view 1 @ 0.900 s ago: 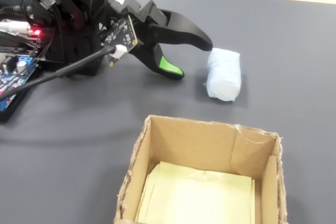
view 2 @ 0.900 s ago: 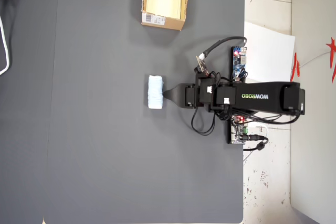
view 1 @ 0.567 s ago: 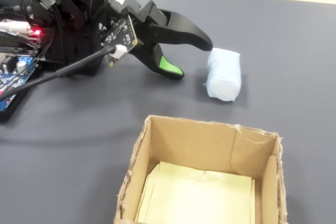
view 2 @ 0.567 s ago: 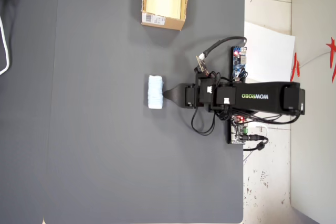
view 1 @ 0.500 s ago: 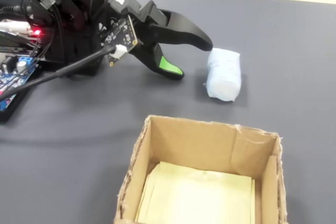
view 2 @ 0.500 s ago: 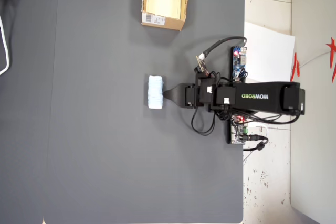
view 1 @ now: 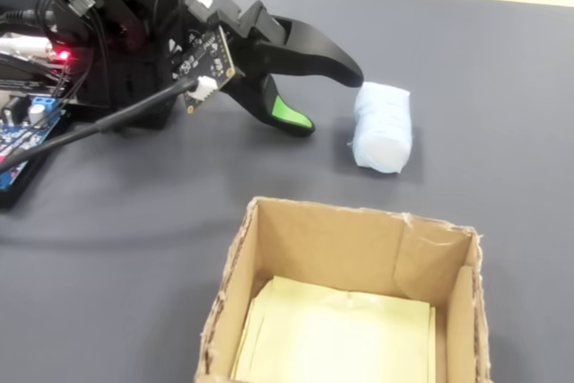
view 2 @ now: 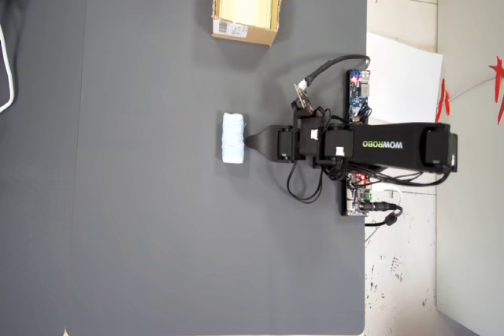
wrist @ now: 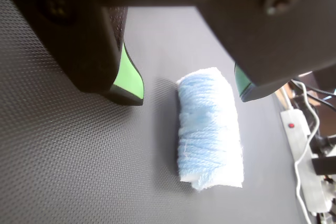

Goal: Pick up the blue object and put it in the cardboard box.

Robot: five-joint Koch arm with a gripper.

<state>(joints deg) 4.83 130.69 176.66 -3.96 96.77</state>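
Note:
The blue object (wrist: 210, 127) is a pale blue fuzzy roll lying on the dark mat; it also shows in the fixed view (view 1: 383, 127) and the overhead view (view 2: 233, 138). My gripper (wrist: 189, 97) is open, its green-padded jaws spread on either side of the roll's near end without touching it. In the fixed view the gripper (view 1: 327, 100) stands just left of the roll, one finger reaching its top edge. The cardboard box (view 1: 323, 253) sits open-topped in front, with a pale yellow inside. Seen from overhead, the box (view 2: 246, 31) lies at the mat's far edge, well away from the gripper (view 2: 250, 142).
The arm's base and cables (view 1: 108, 33) fill the upper left of the fixed view, with a blue circuit board (view 1: 18, 143) beside them. A white power strip (wrist: 299, 135) lies off the mat's edge. The dark mat (view 2: 157, 210) stretches wide around the roll.

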